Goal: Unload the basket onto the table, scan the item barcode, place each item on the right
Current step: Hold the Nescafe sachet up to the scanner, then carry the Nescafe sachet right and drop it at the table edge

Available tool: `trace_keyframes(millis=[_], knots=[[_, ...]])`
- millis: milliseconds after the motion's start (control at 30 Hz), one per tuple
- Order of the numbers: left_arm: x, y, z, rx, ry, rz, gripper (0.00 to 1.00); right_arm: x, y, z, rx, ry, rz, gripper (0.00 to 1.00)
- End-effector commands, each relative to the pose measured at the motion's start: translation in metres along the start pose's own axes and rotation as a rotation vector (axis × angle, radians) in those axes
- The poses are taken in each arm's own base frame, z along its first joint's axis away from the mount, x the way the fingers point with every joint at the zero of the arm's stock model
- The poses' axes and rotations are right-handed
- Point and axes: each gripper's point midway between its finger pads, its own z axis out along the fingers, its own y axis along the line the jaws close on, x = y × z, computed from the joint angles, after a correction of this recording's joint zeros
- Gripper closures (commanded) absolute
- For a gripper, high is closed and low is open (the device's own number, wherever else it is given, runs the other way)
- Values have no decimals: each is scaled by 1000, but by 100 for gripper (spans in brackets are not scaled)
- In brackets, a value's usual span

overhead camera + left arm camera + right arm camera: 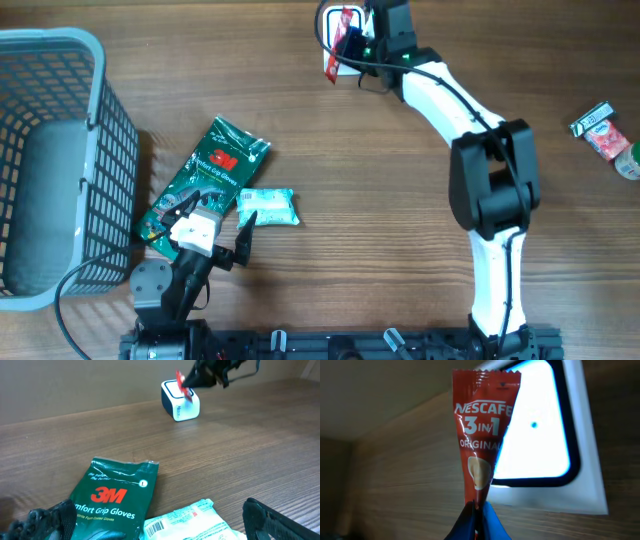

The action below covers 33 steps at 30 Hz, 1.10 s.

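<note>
The right gripper (477, 522) is closed on the lower end of a red Nescafé 3-in-1 sachet (482, 445), which is held upright in front of the lit window of the barcode scanner (535, 425). Seen from overhead, sachet and scanner are found at the table's 12 o'clock edge. The left gripper (213, 222) is held with its jaws spread wide and nothing between them, low over the table (400, 230) at about 7 o'clock. A green 3M gloves pack (205, 175) lies flat just beneath it. A white-and-teal packet (268, 207) lies at the pack's 4 o'clock – whether they touch cannot be told. A grey basket (110, 130) stands at 9 o'clock; a small red-and-white packet (600, 128) lies at 3 o'clock.
</note>
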Motion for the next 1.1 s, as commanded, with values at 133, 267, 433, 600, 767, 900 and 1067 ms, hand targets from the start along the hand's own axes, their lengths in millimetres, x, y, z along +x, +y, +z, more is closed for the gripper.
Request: trace_keyframes(millis=[133,267,433,600,767,900,1067], knots=[[1,-2,0,11,-3,-9,0,-4,-6,0,9,2,-6,95],[1,-2,0,11,-3,-9,0,-23,-1,-55,59,11,-12,95],[1,-2,0,11,-3,-9,0,-37,-69,-148,353,32,111,95],[1,-2,0,10,-3,-8,0,-25,-194,-235,741,95,293,95],[1,-2,0,10,-3,-8,0,-44,-291,-267,794,-45,404,95],[1,-2,0,11,-3,-9,0,-50,-346,-292,828,-150,455,95],[1,-2,0,10,-3,-8,0,-67,-359,-301,788,-229,469,94]])
